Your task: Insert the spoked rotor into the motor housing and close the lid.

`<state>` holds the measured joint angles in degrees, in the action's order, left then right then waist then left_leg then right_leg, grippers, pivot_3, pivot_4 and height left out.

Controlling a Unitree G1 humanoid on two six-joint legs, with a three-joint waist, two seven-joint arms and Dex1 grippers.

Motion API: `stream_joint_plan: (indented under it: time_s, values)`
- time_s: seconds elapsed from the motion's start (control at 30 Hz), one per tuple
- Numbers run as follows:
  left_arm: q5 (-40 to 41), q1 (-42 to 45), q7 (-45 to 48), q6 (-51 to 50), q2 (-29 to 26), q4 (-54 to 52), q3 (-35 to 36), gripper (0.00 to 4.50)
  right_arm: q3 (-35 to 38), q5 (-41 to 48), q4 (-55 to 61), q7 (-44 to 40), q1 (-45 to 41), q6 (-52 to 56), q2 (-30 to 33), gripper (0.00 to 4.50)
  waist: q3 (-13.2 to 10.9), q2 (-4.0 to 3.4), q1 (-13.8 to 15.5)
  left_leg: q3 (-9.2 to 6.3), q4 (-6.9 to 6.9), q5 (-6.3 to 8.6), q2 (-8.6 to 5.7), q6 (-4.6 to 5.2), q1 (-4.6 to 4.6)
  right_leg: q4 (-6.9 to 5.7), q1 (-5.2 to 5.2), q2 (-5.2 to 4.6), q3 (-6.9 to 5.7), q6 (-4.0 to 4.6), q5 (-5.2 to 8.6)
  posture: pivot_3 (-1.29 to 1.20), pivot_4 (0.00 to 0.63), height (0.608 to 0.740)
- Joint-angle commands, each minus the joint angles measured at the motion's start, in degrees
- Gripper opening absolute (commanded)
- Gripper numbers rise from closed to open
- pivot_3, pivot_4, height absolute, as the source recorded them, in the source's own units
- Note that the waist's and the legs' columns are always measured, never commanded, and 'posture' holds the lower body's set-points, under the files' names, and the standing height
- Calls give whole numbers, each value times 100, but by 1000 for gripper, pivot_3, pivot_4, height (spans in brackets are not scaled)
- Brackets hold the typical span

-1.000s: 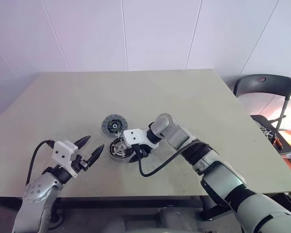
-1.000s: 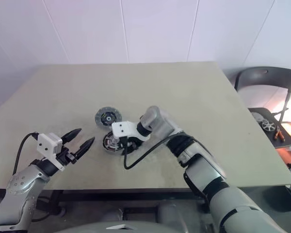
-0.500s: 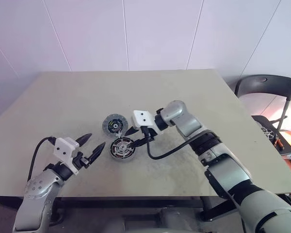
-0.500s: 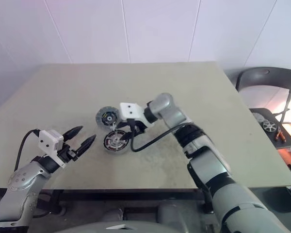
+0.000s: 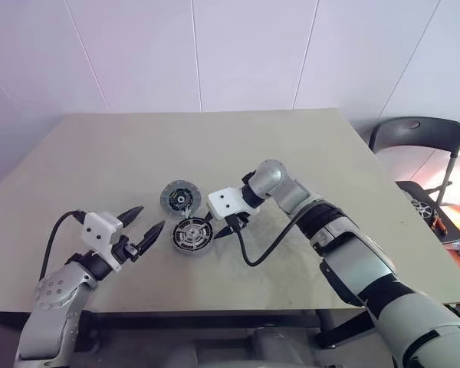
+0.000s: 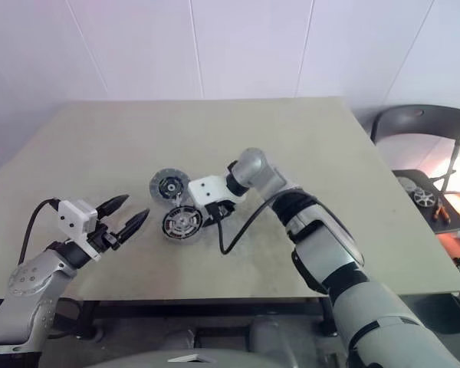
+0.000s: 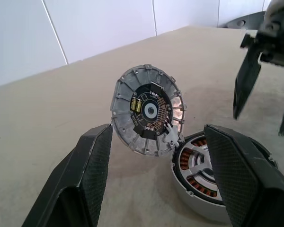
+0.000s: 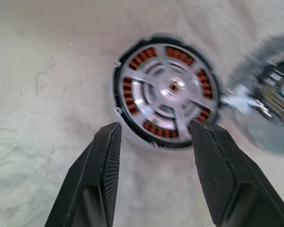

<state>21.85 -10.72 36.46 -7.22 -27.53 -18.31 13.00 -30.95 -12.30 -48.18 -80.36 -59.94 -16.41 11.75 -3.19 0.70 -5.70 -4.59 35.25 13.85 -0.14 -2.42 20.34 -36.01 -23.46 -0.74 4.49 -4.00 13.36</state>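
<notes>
Since the right gripper (image 5: 221, 226) has been drawn back from over the motor housing (image 5: 192, 234) within the last second, with its fingers apart and nothing between them, the insertion is judged done and only the closing is left. On the table (image 5: 307, 153), the housing is seen some way back from the front edge, and the spoked rotor (image 8: 166, 90) is shown seated inside it, pale spokes over copper windings. The lid (image 7: 147, 116) is seen raised and tilted, joined at the housing's rim, a stance not readable from the head views. The left gripper (image 5: 143, 230) is held just beside the housing, fingers spread, empty.
</notes>
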Motion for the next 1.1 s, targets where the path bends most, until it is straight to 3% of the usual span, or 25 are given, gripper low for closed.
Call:
stream_joint_plan:
  time_s: [0.03, 0.43, 0.67, 0.77, 0.97, 1.1]
  values:
    - [44, -35, -18, 25, -108, -258, 199, 3257, -35, -162, -87, 199, -209, -335, -96, 2377, 0, 0, 8, 0, 0, 0, 0, 0, 0, 0, 0, 0, 0, 0, 0, 0, 0, 740]
    - [659, -797, 303, -347, -290, -837, 453, 3257, -297, -770, -565, 795, -322, -966, -337, 2377, -2, -2, -11, -1, -1, 0, 0, 0, -3, -2, -1, 0, 0, 2, 1, 0, 0, 740]
    - [626, -954, 163, -493, -309, -1071, 495, 3257, -395, -1100, -850, 1265, -364, -1277, -466, 2377, -2, -2, -33, -1, 0, 0, 1, 0, -6, -2, 1, 0, 1, 4, 2, 0, 0, 740]
    - [594, -915, -6, -620, -284, -1243, 420, 3257, -449, -1159, -895, 1098, -357, -1364, -433, 1802, -1, -1, -51, -2, 0, 0, 1, 0, -9, -4, 3, 0, 2, 4, 2, 0, 0, 740]
    - [595, -804, -290, -945, -297, -1549, 383, 3257, -414, -1065, -626, 758, -270, -1354, -399, 117, -3, -5, -67, -5, -1, 0, 4, 0, -33, -9, 21, 4, 1, 6, 3, 0, 0, 740]
    - [650, -875, -295, -1031, -321, -1654, 497, 3257, -319, -881, -305, 620, -129, -1098, -458, 78, -2, -2, -40, -4, -1, 0, 2, 0, -22, -4, 16, 1, 1, 6, 3, 0, 0, 740]
